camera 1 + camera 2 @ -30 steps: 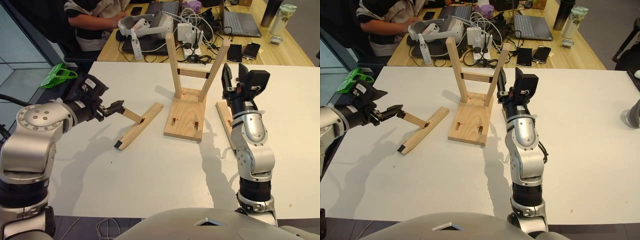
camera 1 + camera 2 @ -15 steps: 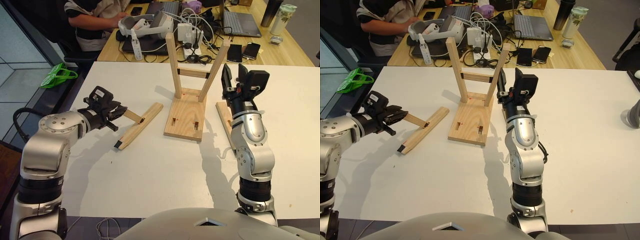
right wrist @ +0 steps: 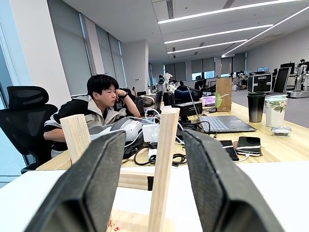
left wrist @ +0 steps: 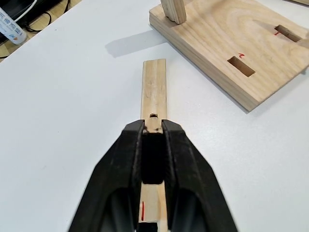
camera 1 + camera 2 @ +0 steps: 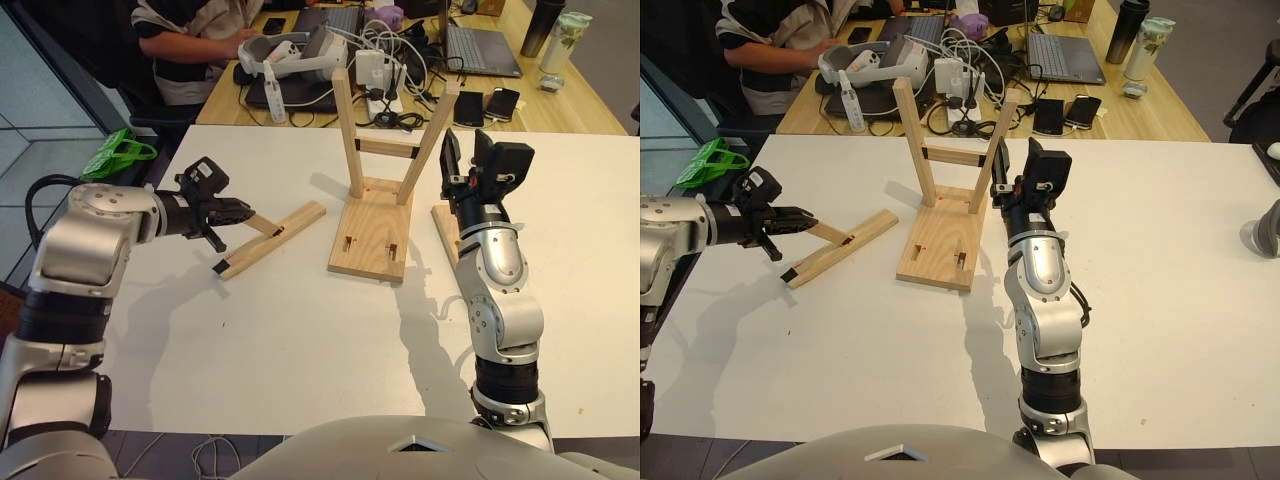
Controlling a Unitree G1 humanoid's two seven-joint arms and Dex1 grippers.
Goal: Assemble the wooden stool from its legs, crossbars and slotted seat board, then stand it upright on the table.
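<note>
Head cameras first. My left gripper is clamped on the short crossbar sticking out of the loose leg. I judge that stub makes a handy handle for lifting the whole piece off the table. The seat board lies face down in the middle, which puts its slots on top. The standing legs and their joining bar rise from its far side. A spare leg lies flat just beside the board, by my right arm. My right gripper points forward, about level, near the right-hand standing leg, jaws apart, holding nothing.

Left wrist view: both fingers pinch the bar's end. The loose leg runs straight ahead, left of the board's empty slots — that's where this piece has to go, I reckon.

Right wrist view: the spread fingers frame one standing leg, apart from it — placed, I'd say, to steady the frame if needed.
</note>
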